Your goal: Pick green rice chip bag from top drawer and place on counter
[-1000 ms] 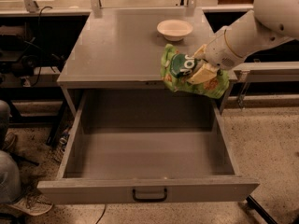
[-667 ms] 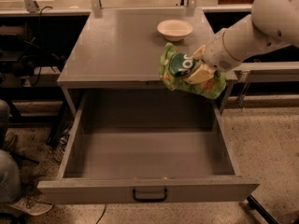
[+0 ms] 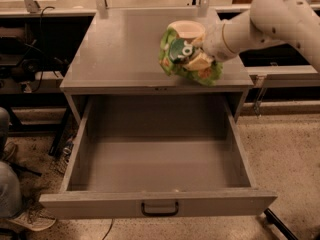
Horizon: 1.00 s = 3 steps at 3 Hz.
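Far left, someone's jeans leg (image 3: 6, 184) and shoe (image 3: 30, 219) poke in at the edge. Next over is the grey cabinet, with the top drawer (image 3: 100, 205) pulled all the way out, plain grey inside and a dark handle (image 3: 159, 209) on the front panel. Above it is the flat counter (image 3: 120, 49).

The green chip bag (image 3: 175, 51) is out of the drawer, up over the front-right part of the counter, just in front of a cream bowl (image 3: 186, 29). Honestly can't tell if the bag's bottom is resting on the surface or hanging just above it. The gripper (image 3: 196, 60) is pinched tight into the crumpled right side of the bag, fingers closed down on it. The white arm (image 3: 270, 19) comes in from the upper right.
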Each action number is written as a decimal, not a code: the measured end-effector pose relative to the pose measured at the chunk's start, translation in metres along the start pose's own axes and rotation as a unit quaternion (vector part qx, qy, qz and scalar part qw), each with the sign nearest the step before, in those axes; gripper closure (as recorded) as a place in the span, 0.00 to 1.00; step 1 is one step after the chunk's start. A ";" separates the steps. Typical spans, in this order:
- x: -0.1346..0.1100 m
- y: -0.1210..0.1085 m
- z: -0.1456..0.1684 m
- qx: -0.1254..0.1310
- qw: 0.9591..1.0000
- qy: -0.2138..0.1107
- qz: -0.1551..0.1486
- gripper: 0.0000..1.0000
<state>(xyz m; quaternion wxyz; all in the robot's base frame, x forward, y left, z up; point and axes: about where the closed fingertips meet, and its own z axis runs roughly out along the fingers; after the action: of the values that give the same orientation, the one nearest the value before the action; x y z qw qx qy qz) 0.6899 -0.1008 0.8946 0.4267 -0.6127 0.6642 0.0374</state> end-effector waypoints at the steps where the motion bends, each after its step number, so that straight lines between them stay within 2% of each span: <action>1: -0.021 -0.043 0.021 0.022 0.999 -0.033 -0.028 1.00; 2: -0.033 -0.069 0.050 0.017 0.998 -0.056 -0.032 1.00; 3: -0.039 -0.087 0.077 0.011 0.997 -0.070 -0.025 0.82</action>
<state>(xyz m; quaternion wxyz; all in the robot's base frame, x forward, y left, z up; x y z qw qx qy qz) 0.7988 -0.0474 0.9108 0.4794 -0.6206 0.6174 0.0621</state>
